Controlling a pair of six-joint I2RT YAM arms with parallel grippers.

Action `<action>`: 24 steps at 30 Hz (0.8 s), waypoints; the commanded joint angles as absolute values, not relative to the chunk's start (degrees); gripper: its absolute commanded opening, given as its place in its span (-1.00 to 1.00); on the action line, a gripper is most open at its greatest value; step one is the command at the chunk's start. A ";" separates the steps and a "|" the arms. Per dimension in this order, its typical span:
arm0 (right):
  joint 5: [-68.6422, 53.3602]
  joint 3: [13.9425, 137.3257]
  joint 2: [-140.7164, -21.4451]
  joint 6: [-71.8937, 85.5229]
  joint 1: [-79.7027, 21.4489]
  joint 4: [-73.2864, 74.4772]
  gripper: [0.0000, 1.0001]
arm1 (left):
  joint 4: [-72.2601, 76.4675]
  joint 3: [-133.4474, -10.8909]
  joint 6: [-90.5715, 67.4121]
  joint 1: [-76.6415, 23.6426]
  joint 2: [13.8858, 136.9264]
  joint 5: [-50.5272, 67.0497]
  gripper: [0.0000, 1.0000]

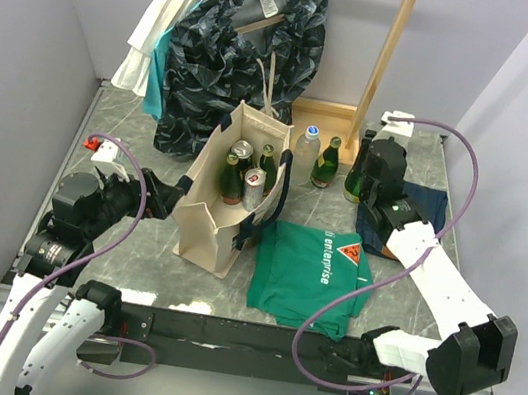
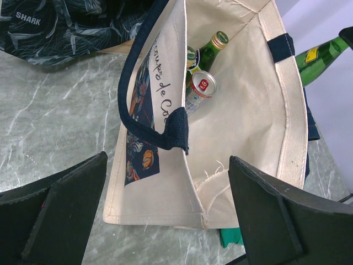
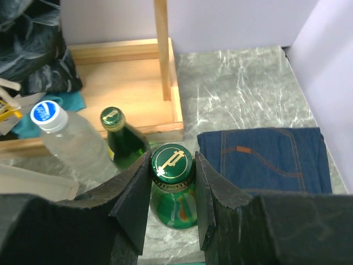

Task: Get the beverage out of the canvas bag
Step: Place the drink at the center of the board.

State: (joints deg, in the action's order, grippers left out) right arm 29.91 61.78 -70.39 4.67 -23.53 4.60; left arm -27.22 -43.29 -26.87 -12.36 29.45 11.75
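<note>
The cream canvas bag [image 1: 202, 218] with navy straps stands open mid-table. Inside it are green bottles [image 1: 235, 177] and a silver can [image 1: 253, 188]. The left wrist view looks into the canvas bag [image 2: 248, 94] and shows the can [image 2: 201, 87] and a green bottle [image 2: 212, 48]. My left gripper [image 1: 169, 192] is open, its jaws wide on either side of the bag's near corner [image 2: 168, 165] without touching it. My right gripper [image 1: 362, 168] is shut on the cap of a green bottle [image 3: 172, 163] held in the air above the table outside the bag, next to the jeans.
A clear water bottle [image 1: 306, 154] and another green bottle [image 1: 327, 162] stand between the bag and the held bottle. A green T-shirt [image 1: 313, 267] lies in front, with folded jeans [image 1: 419, 208] at right. A wooden rack [image 1: 328, 117] holds a dark patterned garment [image 1: 249, 43] behind.
</note>
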 commanded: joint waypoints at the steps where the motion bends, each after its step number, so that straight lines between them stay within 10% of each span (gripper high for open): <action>1: 32.96 62.06 -67.76 6.50 -22.59 -14.05 -1.00 | -25.05 -42.89 -27.25 -12.48 29.36 12.39 0.93; 24: 29.36 55.21 -74.35 6.59 -19.07 -29.17 -1.00 | -25.14 -43.07 -27.33 -12.48 29.53 11.87 0.93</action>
